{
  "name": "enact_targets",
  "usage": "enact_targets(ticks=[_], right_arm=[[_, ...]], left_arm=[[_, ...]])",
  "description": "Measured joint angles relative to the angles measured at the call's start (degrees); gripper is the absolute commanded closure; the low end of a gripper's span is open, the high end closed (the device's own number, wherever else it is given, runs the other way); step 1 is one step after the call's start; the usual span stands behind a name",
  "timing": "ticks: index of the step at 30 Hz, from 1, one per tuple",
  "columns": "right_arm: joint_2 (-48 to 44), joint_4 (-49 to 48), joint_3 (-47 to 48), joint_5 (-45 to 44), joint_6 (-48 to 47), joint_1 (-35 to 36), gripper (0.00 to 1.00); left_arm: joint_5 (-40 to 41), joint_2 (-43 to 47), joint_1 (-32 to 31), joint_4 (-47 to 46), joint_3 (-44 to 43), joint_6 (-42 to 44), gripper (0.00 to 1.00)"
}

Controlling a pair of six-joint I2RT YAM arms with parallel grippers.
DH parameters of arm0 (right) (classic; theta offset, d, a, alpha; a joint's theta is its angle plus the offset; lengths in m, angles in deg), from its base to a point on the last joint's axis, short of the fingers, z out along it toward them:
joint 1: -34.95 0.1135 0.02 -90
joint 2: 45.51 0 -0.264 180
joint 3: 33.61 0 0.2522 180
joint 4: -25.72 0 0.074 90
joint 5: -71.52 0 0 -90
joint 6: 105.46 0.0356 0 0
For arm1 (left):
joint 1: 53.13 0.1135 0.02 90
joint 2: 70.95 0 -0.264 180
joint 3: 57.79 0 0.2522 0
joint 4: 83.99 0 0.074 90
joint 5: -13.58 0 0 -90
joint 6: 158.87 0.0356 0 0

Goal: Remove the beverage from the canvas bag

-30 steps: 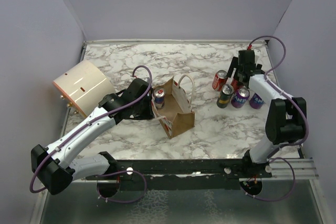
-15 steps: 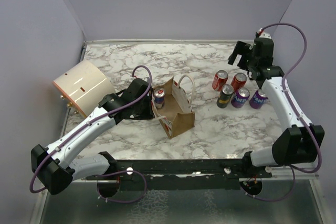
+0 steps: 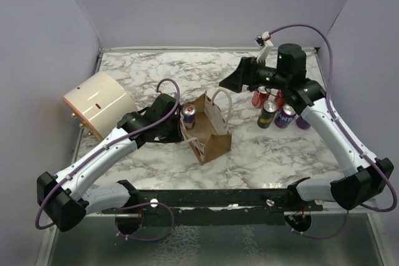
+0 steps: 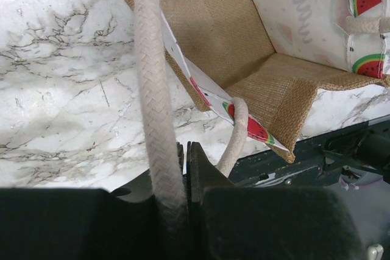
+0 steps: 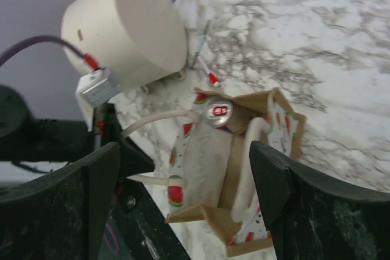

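Observation:
The canvas bag (image 3: 211, 134) stands open on the marble table, brown with white rope handles and a watermelon print. A beverage can (image 3: 189, 116) with a silver top stands inside it at the left end. My left gripper (image 3: 181, 132) is shut on the near rope handle (image 4: 152, 89) and holds the bag's left side; the bag's inside (image 4: 213, 22) shows in the left wrist view. My right gripper (image 3: 229, 81) is open and empty, in the air behind and to the right of the bag. Its wrist view looks down on the can (image 5: 218, 112) and the bag (image 5: 207, 181), between its fingers (image 5: 274, 187).
A large cream cylinder (image 3: 98, 102) lies at the left, also in the right wrist view (image 5: 128, 28). Several cans stand at the right: a red one (image 3: 260, 96), a dark one (image 3: 268, 113), a purple one (image 3: 285, 116). The black front rail (image 3: 218, 199) runs along the near edge.
My right arm has swung left from above the group of cans at the back right to a spot near the bag, gripper still open. The left arm and bag have not moved.

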Motion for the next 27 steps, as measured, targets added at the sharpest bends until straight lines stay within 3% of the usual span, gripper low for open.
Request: enact_targets(ticks=[6,14,21,27], right_arm=[[0.9,0.1,3.4,-0.3,0.5,12.2,0.24],[13.8,7.0,10.4,-12.2,-2.2,25.3,0.35],[23.8,12.9,12.9,-22.9,-5.7,26.9,0.34],[26.8,12.9,12.2,-26.8,-8.1,27.0,0.32]], left_arm=[[-0.2,0.0,0.0,-0.4,0.0,-0.1,0.9],[-0.2,2.1,0.0,-0.5,1.7,-1.2,0.9],[-0.3,2.4,0.0,-0.5,1.8,-1.9,0.9],[-0.6,2.4,0.0,-0.5,1.8,-2.0,0.9]])
